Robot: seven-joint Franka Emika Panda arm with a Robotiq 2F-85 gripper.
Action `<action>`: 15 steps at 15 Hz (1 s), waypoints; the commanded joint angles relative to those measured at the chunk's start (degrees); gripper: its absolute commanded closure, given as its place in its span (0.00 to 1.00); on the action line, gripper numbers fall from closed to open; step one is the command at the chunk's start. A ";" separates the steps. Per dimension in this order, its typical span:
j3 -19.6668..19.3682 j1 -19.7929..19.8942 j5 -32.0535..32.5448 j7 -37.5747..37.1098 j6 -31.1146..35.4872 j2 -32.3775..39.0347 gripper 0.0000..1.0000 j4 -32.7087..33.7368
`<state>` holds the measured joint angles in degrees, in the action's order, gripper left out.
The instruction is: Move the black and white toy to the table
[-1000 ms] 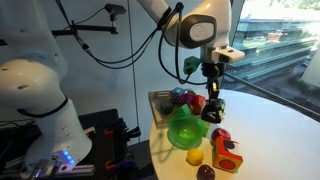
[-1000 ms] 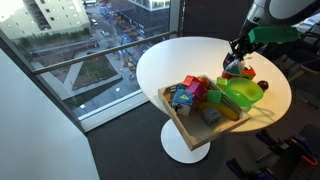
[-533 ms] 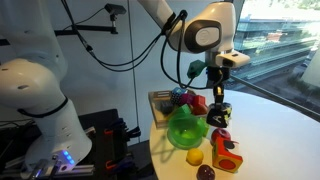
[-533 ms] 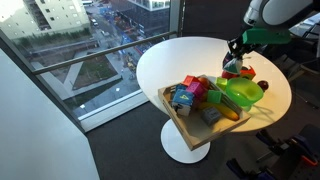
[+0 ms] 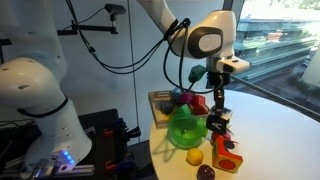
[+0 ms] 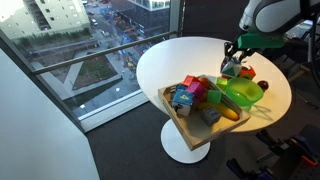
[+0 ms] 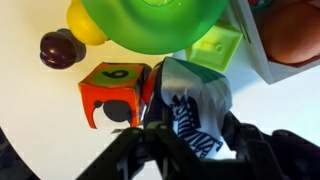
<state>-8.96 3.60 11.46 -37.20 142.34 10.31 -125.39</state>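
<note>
The black and white toy is a small block with a zebra picture on a white face. My gripper is opening around it. In both exterior views the gripper hangs low over the round white table, just beyond the green bowl. In the wrist view the toy sits right beside an orange block. The toy does not touch the table top.
A wooden tray of toys stands at the table's edge, with the green bowl beside it. A dark maroon ball, a yellow toy and a light green block lie near the orange block.
The gripper has moved away from the tray and down toward the table top, and is now letting go of the toy.
</note>
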 commanded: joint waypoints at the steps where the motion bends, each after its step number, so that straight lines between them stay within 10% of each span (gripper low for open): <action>1: -0.92 -1.07 1.98 -2.11 -1.23 0.52 0.16 1.62; 4: -0.93 -1.18 1.60 -1.77 -1.41 0.22 0.00 1.65; 15: 0.62 -1.09 -1.12 3.58 -2.52 -3.85 0.00 -0.77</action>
<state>-8.97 2.68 11.61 -36.53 141.91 9.39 -124.81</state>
